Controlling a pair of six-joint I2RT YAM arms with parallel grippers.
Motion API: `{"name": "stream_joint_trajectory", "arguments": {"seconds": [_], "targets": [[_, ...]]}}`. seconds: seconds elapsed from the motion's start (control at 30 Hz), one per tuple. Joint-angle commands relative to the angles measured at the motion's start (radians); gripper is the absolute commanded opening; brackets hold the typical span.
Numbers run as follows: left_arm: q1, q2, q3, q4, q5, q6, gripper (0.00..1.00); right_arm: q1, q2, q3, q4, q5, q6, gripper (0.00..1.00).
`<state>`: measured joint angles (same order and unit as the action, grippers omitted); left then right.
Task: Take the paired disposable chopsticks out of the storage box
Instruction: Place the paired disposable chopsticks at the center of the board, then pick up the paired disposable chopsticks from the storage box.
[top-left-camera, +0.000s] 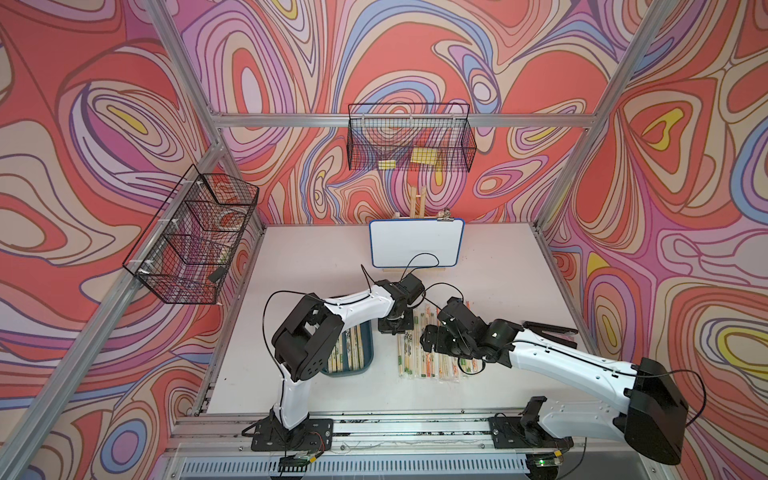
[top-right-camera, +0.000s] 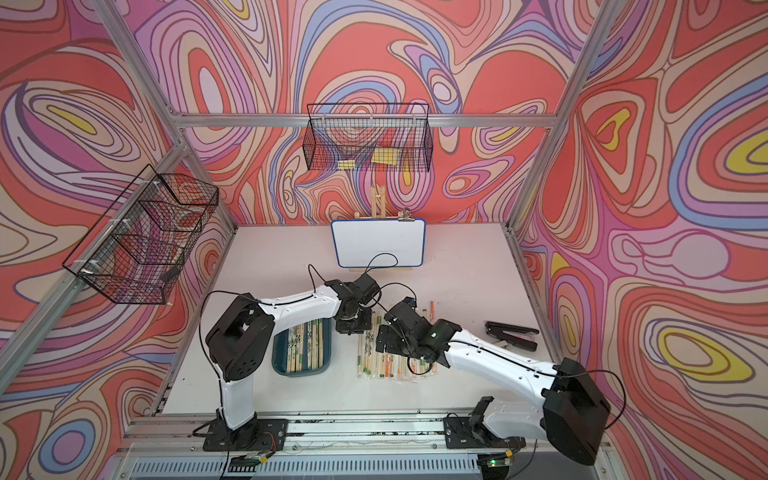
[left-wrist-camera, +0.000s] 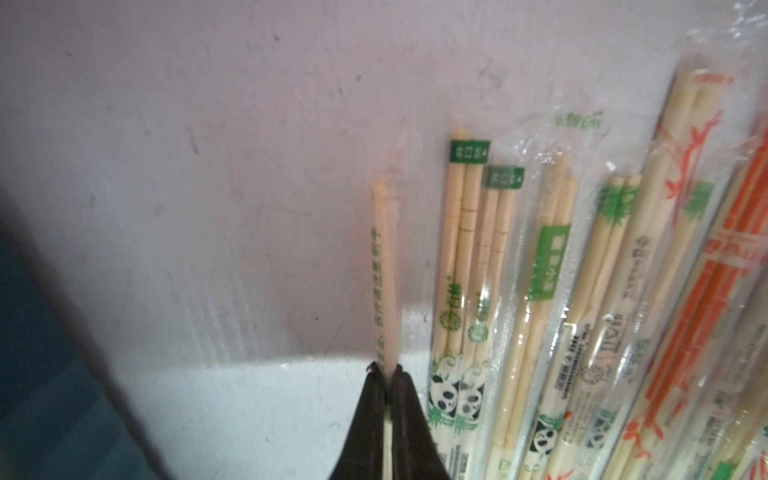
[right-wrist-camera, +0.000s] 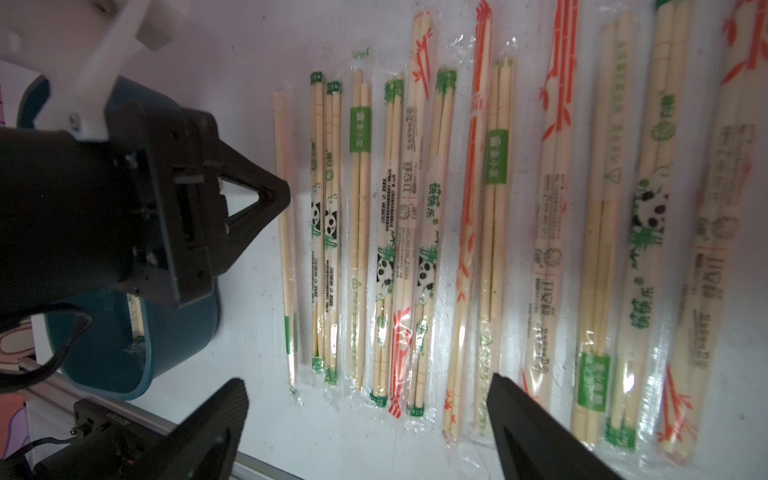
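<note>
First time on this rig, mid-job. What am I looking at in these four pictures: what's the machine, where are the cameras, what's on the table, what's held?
It is a robot with two white arms mounted at the front edge of the table, each ending in a two-fingered gripper. The two wide pictures come from one camera head overhead; the two close-ups come from cameras on the wrists. On the table: the teal storage box with chopstick pairs inside, a row of sleeved pairs beside it, a whiteboard at the back, a black tool on the right. The left gripper is shut on one pair at the row's box-side end. The right gripper hangs open over the row, holding nothing.
</note>
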<state>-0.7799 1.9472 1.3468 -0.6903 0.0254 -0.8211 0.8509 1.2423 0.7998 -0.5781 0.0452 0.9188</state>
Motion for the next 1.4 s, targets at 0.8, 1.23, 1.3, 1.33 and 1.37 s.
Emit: {"name": "stream_joint_trajectory", "arguments": {"seconds": [0.8,1.23,1.3,1.33,1.37], "targets": [[0.036,-0.346,-0.014,-0.157,-0.17,0.049,0.66,-0.006,0.045,0.037,0.069,-0.05,-0.028,0.95],[0.279,-0.559,-0.298,-0.159,-0.19,0.077,0.59,0.0,0.147,0.111,0.145,-0.123,-0.025,0.93],[0.293,-0.554,-0.328,-0.141,-0.178,0.08,0.54,0.004,0.156,0.111,0.159,-0.132,-0.018,0.92],[0.298,-0.547,-0.341,-0.13,-0.173,0.079,0.51,0.006,0.159,0.11,0.162,-0.136,-0.016,0.92],[0.301,-0.537,-0.349,-0.121,-0.166,0.077,0.46,0.009,0.165,0.111,0.165,-0.137,-0.014,0.92]]}}
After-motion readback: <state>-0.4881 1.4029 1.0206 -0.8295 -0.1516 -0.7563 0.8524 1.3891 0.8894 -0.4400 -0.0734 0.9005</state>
